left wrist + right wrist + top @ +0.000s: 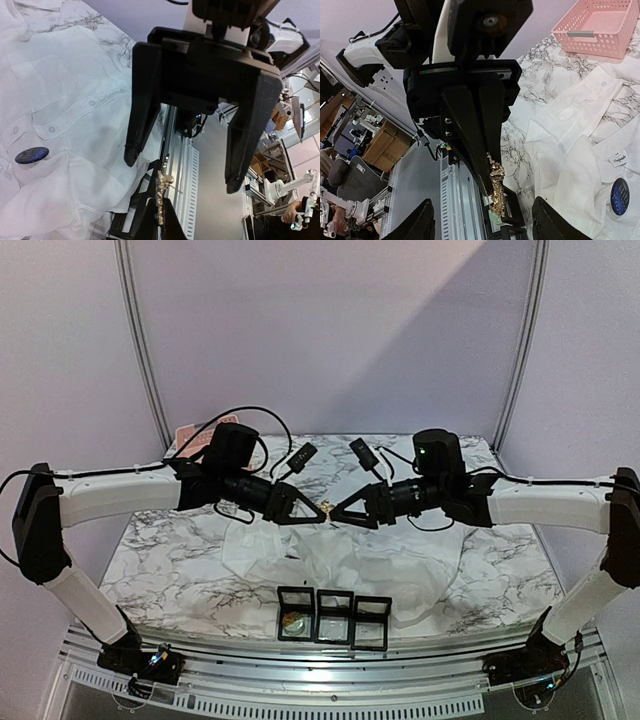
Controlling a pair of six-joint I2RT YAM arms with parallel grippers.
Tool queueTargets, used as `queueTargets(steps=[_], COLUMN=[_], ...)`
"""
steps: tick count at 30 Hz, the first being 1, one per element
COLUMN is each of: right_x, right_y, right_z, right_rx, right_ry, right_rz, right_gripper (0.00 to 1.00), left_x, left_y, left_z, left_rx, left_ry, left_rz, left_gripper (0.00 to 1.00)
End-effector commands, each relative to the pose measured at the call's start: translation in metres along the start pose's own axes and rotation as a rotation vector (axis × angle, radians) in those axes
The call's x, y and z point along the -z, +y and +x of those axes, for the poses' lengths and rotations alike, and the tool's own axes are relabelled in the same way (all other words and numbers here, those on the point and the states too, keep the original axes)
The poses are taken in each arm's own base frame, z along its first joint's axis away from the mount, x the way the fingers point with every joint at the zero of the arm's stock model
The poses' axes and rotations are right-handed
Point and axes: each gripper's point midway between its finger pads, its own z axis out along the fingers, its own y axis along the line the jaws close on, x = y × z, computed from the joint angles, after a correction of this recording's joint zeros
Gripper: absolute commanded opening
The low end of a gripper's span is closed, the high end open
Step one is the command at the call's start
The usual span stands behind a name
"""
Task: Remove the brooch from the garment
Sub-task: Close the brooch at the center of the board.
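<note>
Top view: two arms meet above the middle of a marble table. The left gripper is closed on a small gold brooch and holds it in the air above the white shirt, which lies crumpled on the table. The right gripper points at the brooch from the other side. Three black boxes stand in a row at the near edge. The left one holds a small gold and green item; what is in the other two I cannot tell. A pink basket peeks out behind the left arm.

Left wrist view: the right gripper's jaws stand wide apart, facing the camera, not touching the brooch pinched below them. A blue disc sits on the shirt.

Right wrist view: the left fingers clamp the brooch's upper end. The basket's holed sides show, well apart from the brooch.
</note>
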Motion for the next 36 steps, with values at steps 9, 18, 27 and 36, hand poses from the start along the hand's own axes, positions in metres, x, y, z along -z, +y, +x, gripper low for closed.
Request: queueTargets(steps=[9, 18, 27, 36], right_x=[-0.004, -0.005, -0.008, -0.009], right_y=[-0.004, -0.003, -0.005, -0.008], right_z=[0.002, 0.003, 0.0, -0.002], right_rx=[0.014, 0.01, 0.002, -0.013], right_ry=[0.004, 0.009, 0.007, 0.001], right_rz=[0.03, 0.012, 0.021, 0.03], right_gripper=[0.53, 0.4, 0.31, 0.25], left_x=[0.001, 0.001, 0.0, -0.002], left_y=[-0.015, -0.016, -0.017, -0.02], left_z=[-0.005, -0.005, -0.003, -0.001], left_rx=[-0.053, -0.054, -0.061, -0.073], left_ry=[-0.013, -0.01, -0.005, 0.006], left_rz=[0.064, 0.06, 0.062, 0.065], left_gripper=[0.0, 0.0, 0.0, 0.0])
